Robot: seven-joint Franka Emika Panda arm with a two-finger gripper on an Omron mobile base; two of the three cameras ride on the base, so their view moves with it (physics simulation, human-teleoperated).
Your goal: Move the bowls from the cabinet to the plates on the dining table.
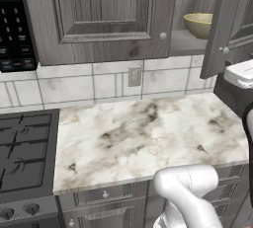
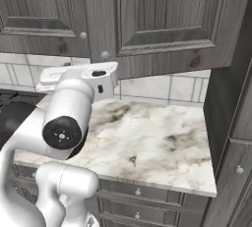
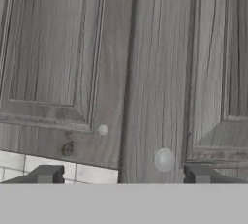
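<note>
One tan bowl (image 1: 199,24) on shelf inside cabinet (image 1: 99,15), door (image 1: 225,24) ajar | gripper (image 3: 121,174) wide open, empty, beside knob (image 3: 164,159) | risk: door swings into arm; blocks reach

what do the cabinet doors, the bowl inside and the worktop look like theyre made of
Cabinet door: grey wood look, visible grain and a knot, matte. Bowl: tan with a glossy sheen, probably glazed ceramic. Worktop: white stone with brown veining, likely polished marble.
</note>
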